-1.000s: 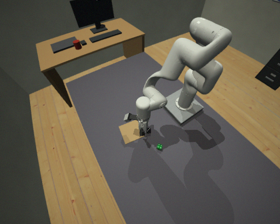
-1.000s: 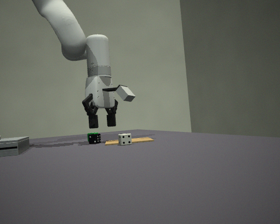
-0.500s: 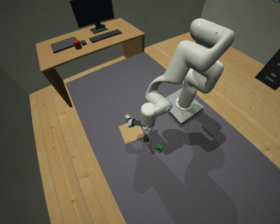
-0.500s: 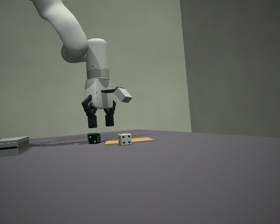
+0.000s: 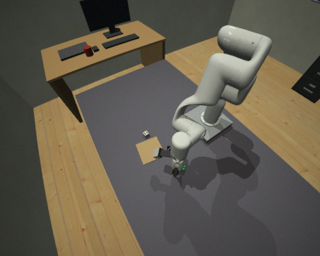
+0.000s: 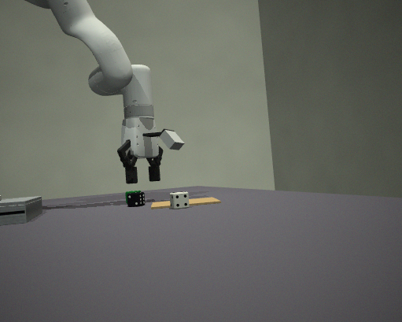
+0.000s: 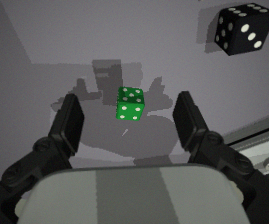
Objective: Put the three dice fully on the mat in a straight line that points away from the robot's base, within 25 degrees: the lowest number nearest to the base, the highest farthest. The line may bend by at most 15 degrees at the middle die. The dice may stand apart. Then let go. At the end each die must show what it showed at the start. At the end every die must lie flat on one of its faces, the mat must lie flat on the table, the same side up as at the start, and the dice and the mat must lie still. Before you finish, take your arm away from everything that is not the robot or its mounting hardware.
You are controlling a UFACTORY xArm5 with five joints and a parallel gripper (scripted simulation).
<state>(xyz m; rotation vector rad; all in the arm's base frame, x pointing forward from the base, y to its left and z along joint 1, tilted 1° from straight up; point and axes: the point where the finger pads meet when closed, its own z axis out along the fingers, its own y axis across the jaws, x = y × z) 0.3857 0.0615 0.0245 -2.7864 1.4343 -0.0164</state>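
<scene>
The gripper (image 5: 176, 171) (image 6: 142, 176) (image 7: 129, 123) is open and empty, raised above the table. The green die (image 5: 183, 168) (image 7: 130, 104) lies below and between its fingers in the wrist view; its bright face, seemingly the top, shows four. The black die (image 5: 168, 148) (image 6: 136, 199) (image 7: 243, 31) lies off the mat, close to its edge; it seems to show three on top and six on a side. The white die (image 5: 146, 133) (image 6: 179, 200) lies off the mat on another side, with four on a side; its top is too small to read. The tan mat (image 5: 144, 152) (image 6: 206, 201) lies flat.
The robot's base plate (image 5: 221, 128) (image 6: 32, 210) stands on the grey surface. The wrist camera (image 5: 156, 153) (image 6: 171, 139) sticks out from the gripper and covers part of the mat in the top view. A desk (image 5: 59, 64) with a monitor (image 5: 107, 11) stands farther away.
</scene>
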